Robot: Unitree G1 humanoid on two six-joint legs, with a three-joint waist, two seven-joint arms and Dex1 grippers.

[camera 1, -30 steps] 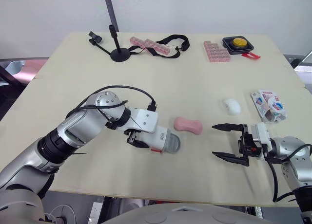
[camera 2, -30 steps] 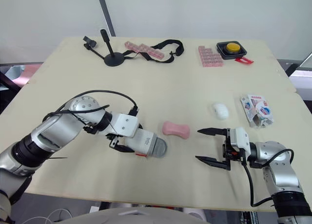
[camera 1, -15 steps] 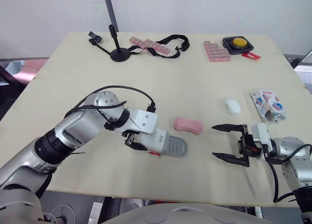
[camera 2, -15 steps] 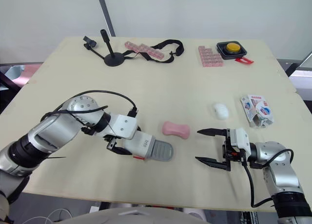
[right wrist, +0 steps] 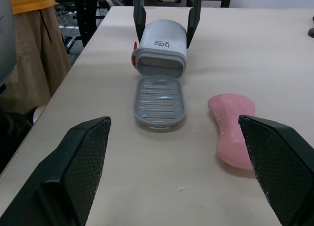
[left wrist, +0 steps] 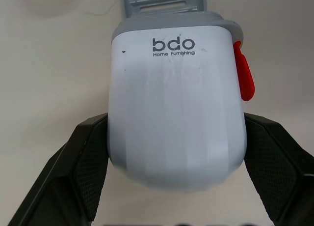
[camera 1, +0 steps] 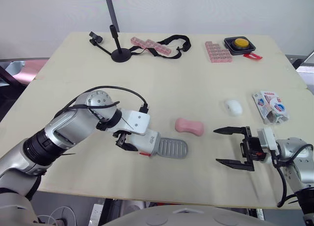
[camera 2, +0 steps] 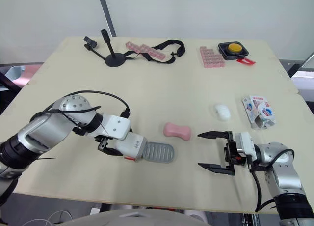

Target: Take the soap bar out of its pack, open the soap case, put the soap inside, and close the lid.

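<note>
Left end effector (left wrist: 175,127): both black fingers clamp the sides of the soap case's white shell (camera 1: 148,140), which lies on its side on the counter (camera 1: 186,83). The grey tray (camera 1: 170,148) lies flat on the counter at the shell's mouth, pointing toward the right arm.

Right end effector (camera 1: 217,146): fingers spread wide, nothing between them, low over the counter near the front edge. It is well apart from the tray and faces it.

Soap bar (camera 1: 189,126): bare on the counter, between the two end effectors. It is near the tray's far end, with a gap showing in the right wrist view, so not touching.

Soap pack (camera 1: 271,106): crumpled, near the counter's right edge. A small white oval object (camera 1: 233,106) lies between the pack and the soap.

Writing: the shell reads "bdo Home Furnishing" in dark print. The pack has blue and red print, too small to read.

Shapes and materials:
- Shell: smooth white plastic, rounded corners, grey rim, red tab (left wrist: 244,78) on one side.
- Tray: grey oval with raised cross ribs.
- Soap: pink, matte, pinched at the middle like a peanut.
- Counter: pale, plain surface.
</note>
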